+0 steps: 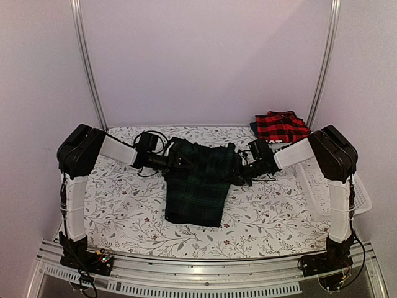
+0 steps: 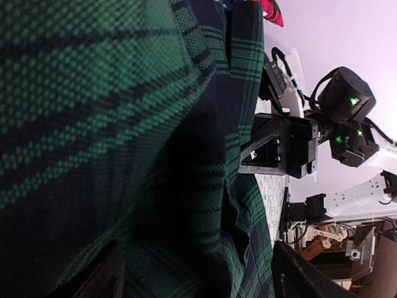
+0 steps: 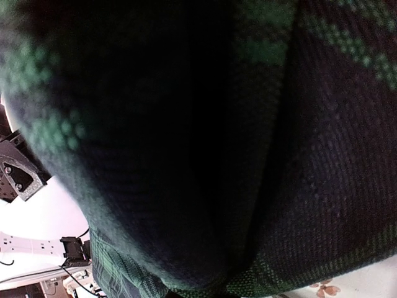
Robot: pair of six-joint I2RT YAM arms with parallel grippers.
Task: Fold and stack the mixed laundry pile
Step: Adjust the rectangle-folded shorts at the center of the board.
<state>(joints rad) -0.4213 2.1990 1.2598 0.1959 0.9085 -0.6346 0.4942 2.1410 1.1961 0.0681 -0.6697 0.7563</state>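
The dark green-navy plaid garment [image 1: 195, 183] lies partly folded mid-table, its top edge raised between both arms. My left gripper [image 1: 181, 161] is at its upper left. In the left wrist view that gripper [image 2: 198, 273] is open, one finger [image 2: 102, 276] far from the other, with plaid cloth [image 2: 124, 124] lying across the gap. My right gripper [image 1: 240, 172] is at the garment's upper right edge, shut on the cloth. Plaid fabric [image 3: 198, 149] fills the right wrist view and hides those fingers. A red-and-black checked shirt [image 1: 282, 126] rests folded at the back right, on a navy piece [image 1: 254, 127].
A white lattice basket [image 1: 319, 186] stands on the table at its right edge under the right arm. The floral table cloth [image 1: 124, 198] shows bare to the left and in front of the garment. Upright frame posts stand at both back corners.
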